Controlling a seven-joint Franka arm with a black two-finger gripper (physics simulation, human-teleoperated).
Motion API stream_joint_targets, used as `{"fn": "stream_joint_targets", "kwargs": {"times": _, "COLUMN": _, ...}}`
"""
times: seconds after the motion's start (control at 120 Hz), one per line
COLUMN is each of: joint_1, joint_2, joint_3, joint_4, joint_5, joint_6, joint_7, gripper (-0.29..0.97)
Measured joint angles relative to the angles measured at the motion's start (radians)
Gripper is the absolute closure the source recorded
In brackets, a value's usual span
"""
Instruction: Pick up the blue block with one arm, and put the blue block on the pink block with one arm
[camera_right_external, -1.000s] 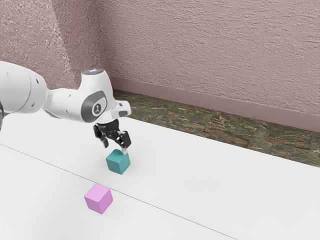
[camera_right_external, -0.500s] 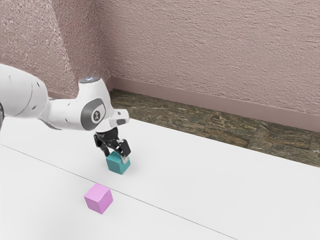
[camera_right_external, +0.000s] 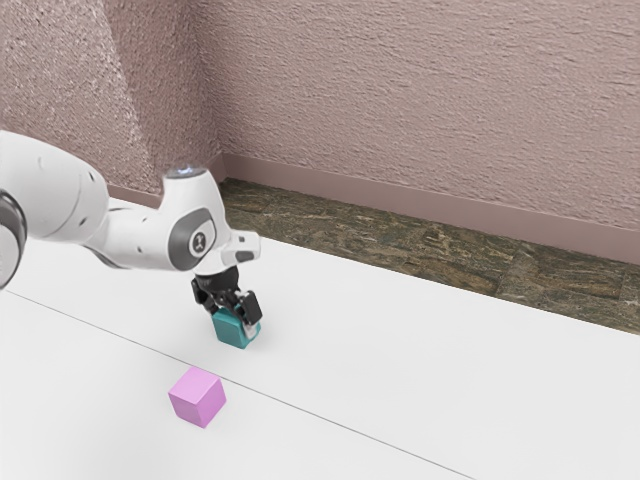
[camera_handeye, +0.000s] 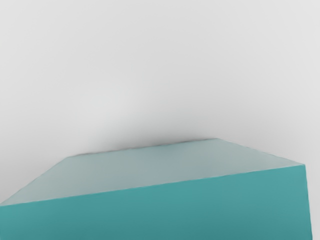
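The blue block (camera_right_external: 236, 332), teal in colour, rests on the white table (camera_right_external: 450, 370) left of centre in the exterior view. My gripper (camera_right_external: 233, 318) has come down over it, and its black fingers straddle the block's upper part. The jaws look open, with the block between them. In the wrist view the blue block (camera_handeye: 165, 200) lies large and close just under my hand. The pink block (camera_right_external: 197, 397) sits on the table nearer the camera, a short way in front of the blue one and slightly toward the exterior view's left.
A thin dark line (camera_right_external: 330, 415) runs diagonally across the tabletop between the two blocks. Behind the table a strip of dark stone floor (camera_right_external: 450, 250) meets a pink textured wall (camera_right_external: 420, 100).
My hand has dropped from above the blue block until its fingers sit around the block's sides. Neither block has moved.
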Motion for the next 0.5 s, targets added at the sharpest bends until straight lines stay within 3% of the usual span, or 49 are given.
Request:
{"fn": "stream_joint_targets", "kwargs": {"times": 0.167, "joint_1": -0.002, "joint_2": 0.011, "joint_3": 0.000, "joint_4": 0.003, "joint_5": 0.001, "joint_6": 0.002, "joint_7": 0.010, "gripper": 0.00}}
{"fn": "stream_joint_targets", "kwargs": {"times": 0.292, "joint_1": -0.001, "joint_2": -0.003, "joint_3": 0.001, "joint_4": 0.003, "joint_5": 0.004, "joint_6": 0.002, "joint_7": 0.015, "gripper": 0.23}}
{"fn": "stream_joint_targets", "kwargs": {"times": 0.367, "joint_1": 0.002, "joint_2": -0.012, "joint_3": 0.001, "joint_4": 0.002, "joint_5": 0.008, "joint_6": 0.002, "joint_7": 0.015, "gripper": 0.28}}
{"fn": "stream_joint_targets", "kwargs": {"times": 0.442, "joint_1": 0.002, "joint_2": -0.082, "joint_3": 0.002, "joint_4": -0.022, "joint_5": 0.013, "joint_6": -0.003, "joint_7": 0.014, "gripper": 0.34}}
{"fn": "stream_joint_targets", "kwargs": {"times": 0.5, "joint_1": -0.002, "joint_2": -0.209, "joint_3": 0.001, "joint_4": -0.111, "joint_5": 0.017, "joint_6": -0.007, "joint_7": 0.002, "gripper": 0.35}}
